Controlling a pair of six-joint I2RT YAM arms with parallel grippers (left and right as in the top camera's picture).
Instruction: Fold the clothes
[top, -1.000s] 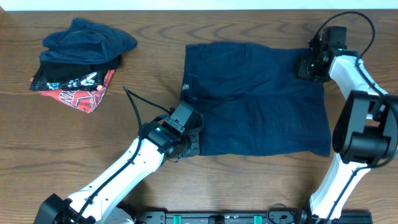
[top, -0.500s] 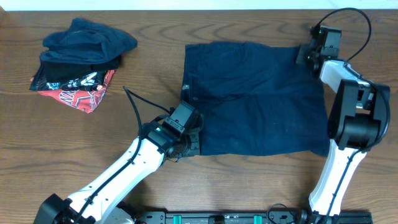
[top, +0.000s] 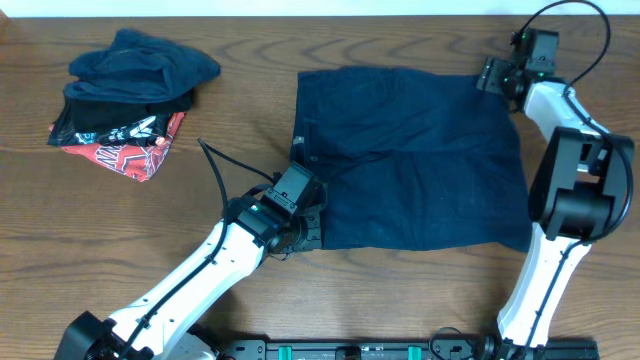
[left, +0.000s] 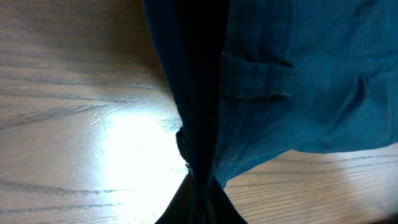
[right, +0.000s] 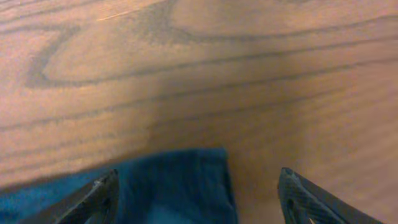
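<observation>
My left tool (top: 306, 230) pinches the near-left corner of the clothes (top: 410, 160). My right tool (right: 196, 190) hangs open over their far-right corner, so I'd lower it and pinch squarely.

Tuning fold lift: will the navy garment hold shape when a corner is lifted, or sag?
Likely floppy: the navy garment lies flat with soft creases and gathers to a narrow pinch at the left hand. Looks thin, so probably light; a lifted corner should sag. Matte weave may drag on the wood table.
</observation>
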